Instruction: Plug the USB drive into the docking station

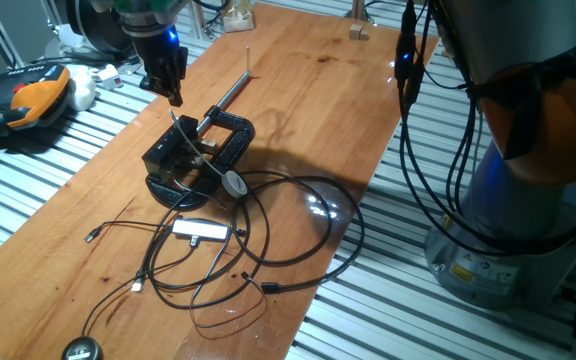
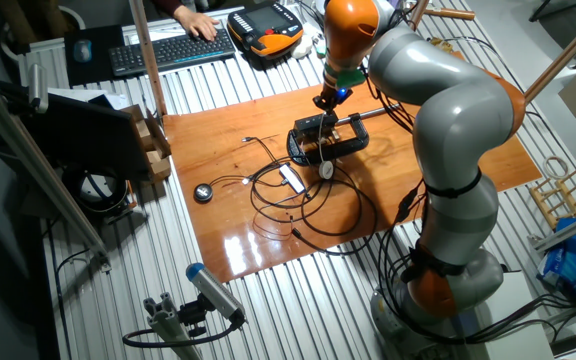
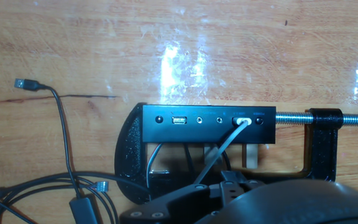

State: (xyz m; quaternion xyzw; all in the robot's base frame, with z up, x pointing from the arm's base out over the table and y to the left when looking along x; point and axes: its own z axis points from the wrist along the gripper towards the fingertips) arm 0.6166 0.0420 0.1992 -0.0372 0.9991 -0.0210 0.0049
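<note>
One big wooden worktop (image 1: 298, 110) lies on metal slats. On it sits the black docking station (image 1: 175, 160), held by a black clamp (image 1: 230, 135) with a long metal rod (image 1: 230, 93). Loose cables (image 1: 298, 235) lie in front. The fingers (image 1: 171, 82) hang just above the docking station, pointing down at it. In the hand view its long side runs left to right, and the open USB port (image 3: 179, 120) sits left of a white plug (image 3: 242, 122). I cannot tell whether the fingers hold the USB drive.

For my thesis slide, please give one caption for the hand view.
Hand view above the docking station, held in a black clamp; one free USB port, a white cable plugged beside.
</note>
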